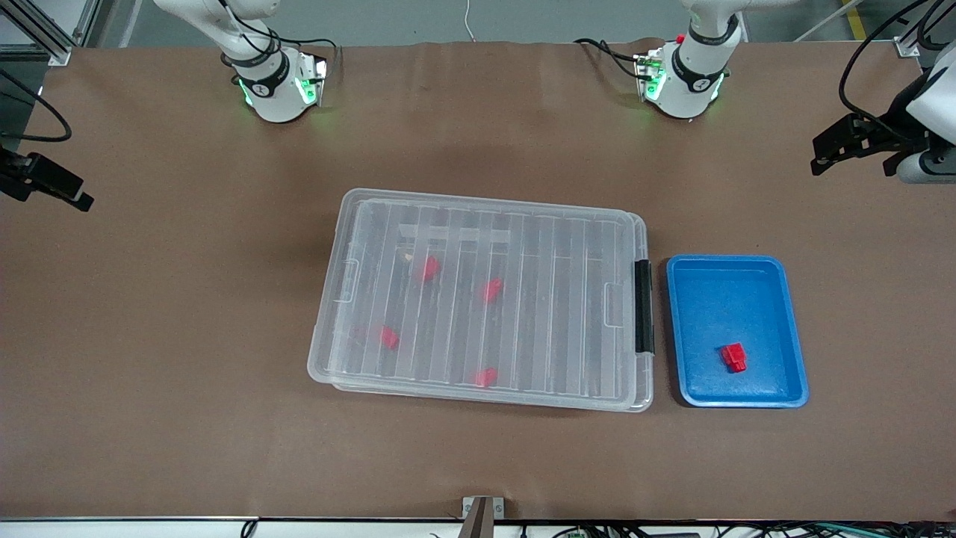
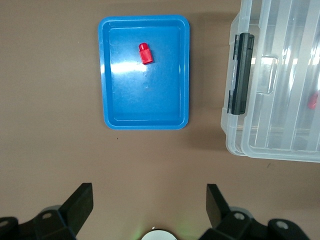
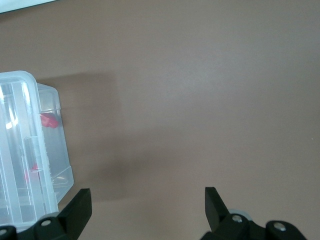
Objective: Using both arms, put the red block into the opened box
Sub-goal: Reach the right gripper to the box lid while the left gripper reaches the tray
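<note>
Red block (image 1: pixel 734 357) – small, stepped end – lies in blue tray (image 1: pixel 792 329); left claw (image 2: pixel 150 205), right claw (image 3: pixel 145 207) both spread, empty

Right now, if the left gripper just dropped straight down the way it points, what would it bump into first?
Probably only bare table. The open left gripper points at brown surface short of the blue tray, though depth is hard to judge.

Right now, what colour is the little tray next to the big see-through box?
Bright blue. The tray shows best in the left wrist view.
</note>
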You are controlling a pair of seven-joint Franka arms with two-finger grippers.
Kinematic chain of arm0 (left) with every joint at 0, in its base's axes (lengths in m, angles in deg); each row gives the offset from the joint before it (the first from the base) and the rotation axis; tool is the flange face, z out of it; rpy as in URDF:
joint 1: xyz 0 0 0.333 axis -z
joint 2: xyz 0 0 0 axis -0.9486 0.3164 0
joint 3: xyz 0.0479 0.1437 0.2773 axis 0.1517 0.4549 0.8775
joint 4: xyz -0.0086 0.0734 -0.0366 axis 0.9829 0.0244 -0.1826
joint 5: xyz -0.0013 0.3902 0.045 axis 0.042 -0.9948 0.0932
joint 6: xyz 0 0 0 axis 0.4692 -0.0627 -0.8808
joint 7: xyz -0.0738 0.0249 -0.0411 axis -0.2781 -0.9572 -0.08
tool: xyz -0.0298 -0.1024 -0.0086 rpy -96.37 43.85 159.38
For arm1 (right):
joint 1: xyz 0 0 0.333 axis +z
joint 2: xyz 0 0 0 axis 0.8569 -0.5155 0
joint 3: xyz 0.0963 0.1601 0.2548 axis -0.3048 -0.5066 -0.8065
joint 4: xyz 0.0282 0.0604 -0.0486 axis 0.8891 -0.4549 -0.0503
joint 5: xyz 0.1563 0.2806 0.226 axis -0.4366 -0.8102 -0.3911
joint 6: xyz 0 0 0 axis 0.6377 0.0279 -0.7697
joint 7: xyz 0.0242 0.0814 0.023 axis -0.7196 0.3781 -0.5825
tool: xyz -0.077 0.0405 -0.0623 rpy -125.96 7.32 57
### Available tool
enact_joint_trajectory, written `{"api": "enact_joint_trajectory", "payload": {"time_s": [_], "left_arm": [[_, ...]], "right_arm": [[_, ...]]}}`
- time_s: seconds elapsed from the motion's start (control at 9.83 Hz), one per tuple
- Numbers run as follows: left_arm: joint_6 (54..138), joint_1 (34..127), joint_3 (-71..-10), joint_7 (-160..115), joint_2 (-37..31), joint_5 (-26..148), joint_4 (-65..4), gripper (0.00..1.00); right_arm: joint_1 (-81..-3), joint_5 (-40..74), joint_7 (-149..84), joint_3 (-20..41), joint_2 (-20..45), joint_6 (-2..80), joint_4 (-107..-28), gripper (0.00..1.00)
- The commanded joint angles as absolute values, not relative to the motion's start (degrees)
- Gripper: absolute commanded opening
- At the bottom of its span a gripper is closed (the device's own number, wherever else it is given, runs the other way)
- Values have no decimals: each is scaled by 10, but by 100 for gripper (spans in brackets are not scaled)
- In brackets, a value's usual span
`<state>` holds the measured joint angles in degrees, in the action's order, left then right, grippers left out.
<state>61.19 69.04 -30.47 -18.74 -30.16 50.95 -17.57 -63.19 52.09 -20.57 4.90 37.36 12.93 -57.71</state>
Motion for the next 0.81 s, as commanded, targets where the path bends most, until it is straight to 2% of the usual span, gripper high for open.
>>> {"api": "enact_joint_trajectory", "payload": {"time_s": [0.0, 0.31, 0.61, 0.71], "left_arm": [[607, 692, -306, -192, -294, 502, -179, 100], [623, 688, -305, -188, -260, 500, -172, 100], [721, 685, -303, -195, -192, 476, -180, 100], [750, 679, -301, -196, -162, 475, -185, 100]], "right_arm": [[-640, 517, -213, 45, 387, 130, -589, 100], [-640, 516, -213, 45, 374, 134, -585, 100], [-586, 508, -210, 37, 293, 146, -579, 100], [-551, 508, -205, 35, 263, 183, -582, 100]]}}
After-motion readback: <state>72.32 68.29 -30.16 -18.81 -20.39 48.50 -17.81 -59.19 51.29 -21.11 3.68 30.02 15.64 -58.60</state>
